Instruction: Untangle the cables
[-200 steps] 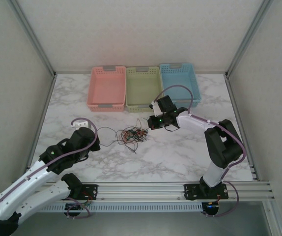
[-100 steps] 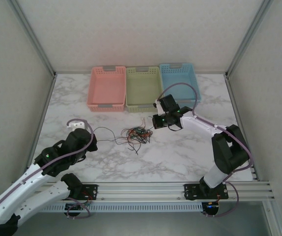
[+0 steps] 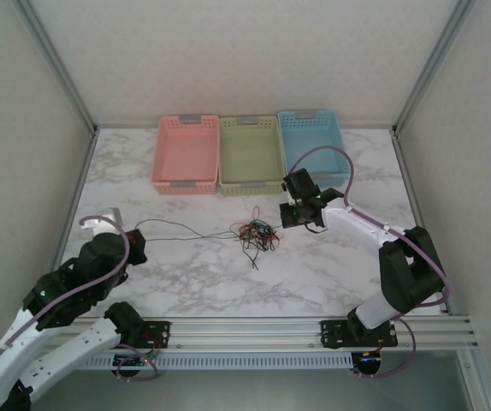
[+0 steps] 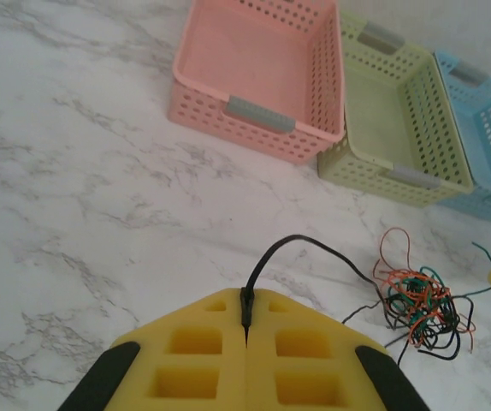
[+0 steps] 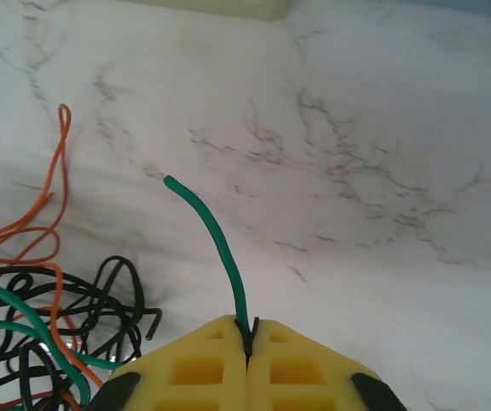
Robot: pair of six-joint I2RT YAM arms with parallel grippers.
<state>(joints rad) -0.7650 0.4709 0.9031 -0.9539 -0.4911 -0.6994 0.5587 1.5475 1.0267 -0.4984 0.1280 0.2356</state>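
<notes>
2 grips in effect, 1 per arm.

Left side: left gripper [image 4: 247,315] closed, yellow fingers [image 4: 186,364] pressed together on the end of 1 black wire [image 4: 290,243]. Wire arching up out of the seam between the fingers, then running right over the marble table [image 3: 331,265] into the bunch of cables [image 3: 256,231]. Curved along that run in the top view, with a clear arch near the gripper.

Right side: right gripper [image 5: 247,336] closed as well, fingers pinching 1 green wire [image 5: 220,244]. Short free end of that wire curving up and to the left past the fingertips, clear of the table pattern behind it.

Position of the bunch: flat on the table between the 2 grippers, just beside the right one and well apart from the left one. Directly in front of the green basket [image 3: 250,185], not touching it. Colours in the knot: black, red, orange, green. Several black loops trailing from the knot toward the near edge.

Far edge of the table: 3 perforated baskets side by side in 1 row, with the pink basket [image 3: 184,186] on the left, green in the middle and the blue basket [image 3: 307,115] on the right. Grey handle strip on each short wall.
</notes>
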